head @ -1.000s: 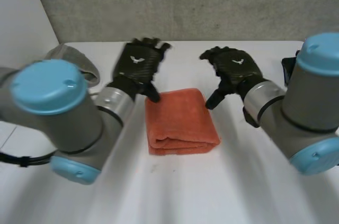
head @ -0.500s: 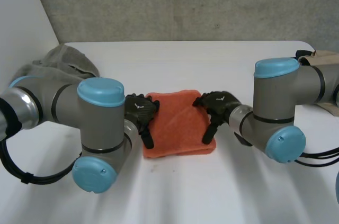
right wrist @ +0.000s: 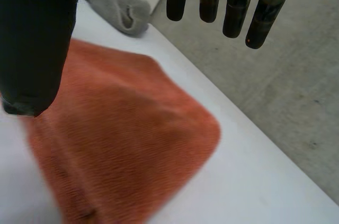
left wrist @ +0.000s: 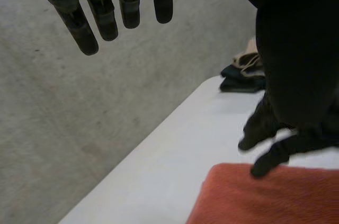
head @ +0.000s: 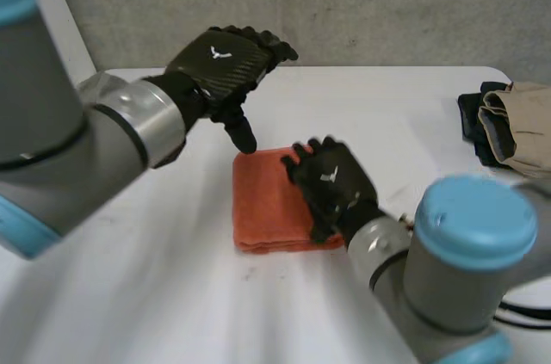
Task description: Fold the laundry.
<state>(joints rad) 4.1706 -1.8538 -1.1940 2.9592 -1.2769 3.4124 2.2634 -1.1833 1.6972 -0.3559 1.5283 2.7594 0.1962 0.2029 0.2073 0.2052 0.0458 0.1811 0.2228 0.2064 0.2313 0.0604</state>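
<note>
The towel (head: 263, 205) lies folded into a compact orange block at the middle of the table (head: 387, 97), several layers deep, with stacked edges facing the near edge. Judge it light, soft and limp: it will sag and unfold if you lift it by one layer, so take it by a corner or the stacked edge, pinching all layers together. Your left hand (head: 219, 63) is raised above the towel's far left corner, fingers straight and relaxed, thumb down, holding nothing. Your right hand (head: 331, 179) is over the towel's right half, fingers spread and empty; it appears to hover, though contact cannot be confirmed. A grey cloth (right wrist: 119, 9) sits near the table's far left corner, and a tan garment (head: 516, 123) on a dark garment (head: 472, 127) at the right edge. All are well apart from the towel; nothing obstructs it.
</note>
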